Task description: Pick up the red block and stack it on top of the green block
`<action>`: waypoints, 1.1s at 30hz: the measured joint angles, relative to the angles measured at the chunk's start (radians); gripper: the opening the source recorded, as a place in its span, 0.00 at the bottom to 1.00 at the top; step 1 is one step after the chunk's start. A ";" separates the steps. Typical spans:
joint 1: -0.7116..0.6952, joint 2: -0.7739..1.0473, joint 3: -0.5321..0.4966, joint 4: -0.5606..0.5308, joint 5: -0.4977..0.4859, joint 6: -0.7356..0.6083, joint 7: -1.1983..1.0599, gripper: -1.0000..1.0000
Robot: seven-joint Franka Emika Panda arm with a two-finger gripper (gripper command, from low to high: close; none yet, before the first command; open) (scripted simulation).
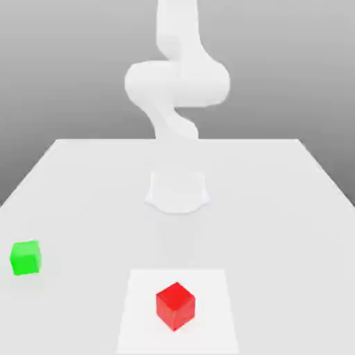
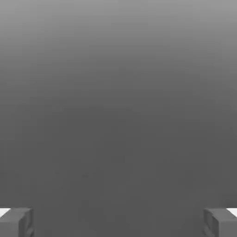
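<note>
One white table (image 1: 83,187) takes up the lower half of the exterior view, running from a far edge back to the near foreground. On it stands one white robot arm (image 1: 177,83), its round base (image 1: 177,193) set near the middle of the table and its upper links curving up and out past the top of the picture. Nearer the camera than the base lies one paler square patch (image 1: 139,319) on the table surface.

There are two blocks, one of each colour. The red block (image 1: 175,306) sits on the pale patch, roughly in line with the arm's base and turned so that one corner faces the camera. The green block (image 1: 26,257) rests on the bare table, well apart from the red one, toward the exterior view's left and slightly farther back. Neither block touches anything but the surface under it.

In the hand view, the gripper (image 2: 118,222) shows as two grey fingertips (image 2: 16,222), one at each side, spread wide apart with nothing between them, against a plain grey background.
</note>
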 joint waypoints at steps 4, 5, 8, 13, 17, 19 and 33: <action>-0.053 0.150 0.049 -0.059 -0.001 0.075 0.144 0.50; -0.065 0.187 0.060 -0.073 -0.003 0.093 0.180 0.50; -0.096 0.295 0.090 -0.116 -0.011 0.147 0.289 0.50; -0.136 0.477 0.128 -0.187 -0.031 0.237 0.475 0.50; -0.153 0.623 0.142 -0.244 -0.047 0.310 0.623 0.50; -0.155 0.695 0.141 -0.272 -0.051 0.345 0.695 0.50; -0.097 1.008 0.067 -0.284 -0.128 0.574 0.858 0.00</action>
